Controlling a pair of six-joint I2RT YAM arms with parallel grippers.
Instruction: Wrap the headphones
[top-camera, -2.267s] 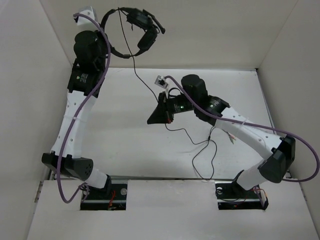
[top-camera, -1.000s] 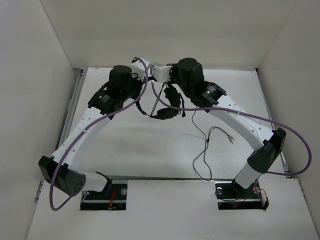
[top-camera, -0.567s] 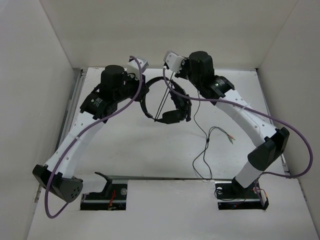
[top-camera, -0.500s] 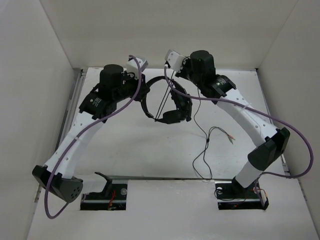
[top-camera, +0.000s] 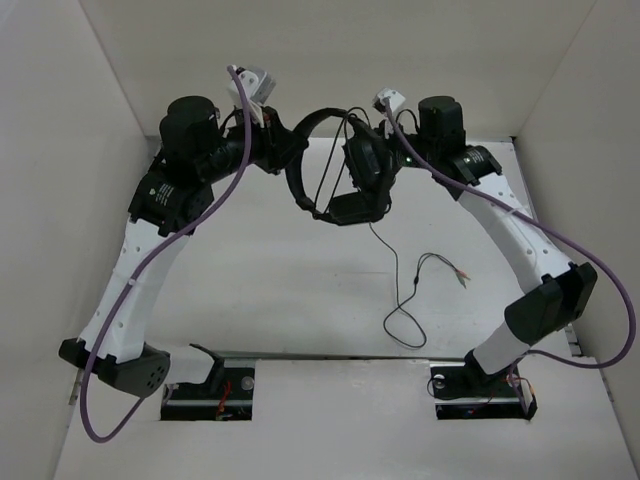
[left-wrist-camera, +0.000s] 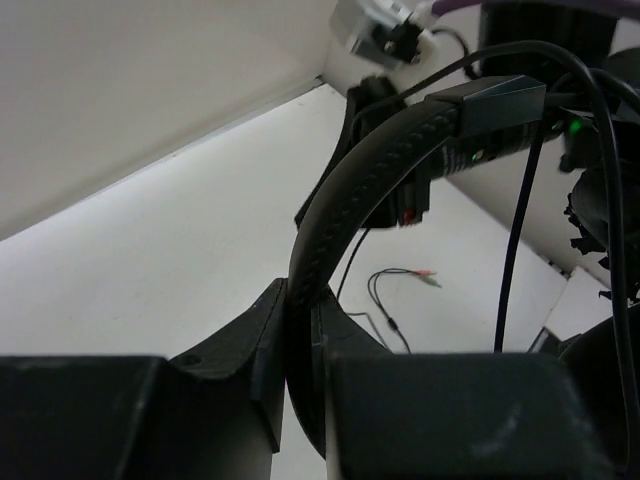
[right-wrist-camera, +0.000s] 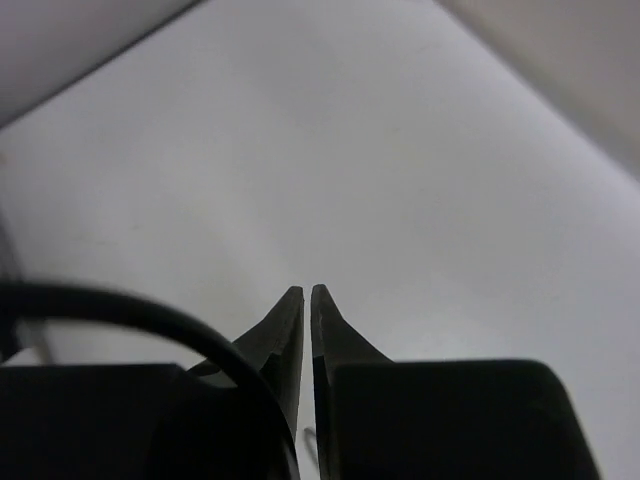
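white walls (top-camera: 60, 150) box in a white tabletop (top-camera: 250, 280). from above, the headphones (top-camera: 362, 165) hang in the air over the far half of the tabletop, with the left gripper (top-camera: 277, 151) at the headband (top-camera: 298, 140). their thin cable (top-camera: 400, 290) drops to the tabletop and loops there, and the plugs (top-camera: 462, 275) lie flat on it.

at the left wrist, the left gripper (left-wrist-camera: 300, 315) is clamped tight on the padded headband (left-wrist-camera: 370, 170), well above the tabletop (left-wrist-camera: 150, 230).

at the right wrist, the right gripper (right-wrist-camera: 306, 292) is all but closed high over the tabletop (right-wrist-camera: 380, 150), with a sliver between its fingers (right-wrist-camera: 285, 330). whether it pinches anything i cannot tell. a blurred black curve (right-wrist-camera: 130, 310) crosses beside it.
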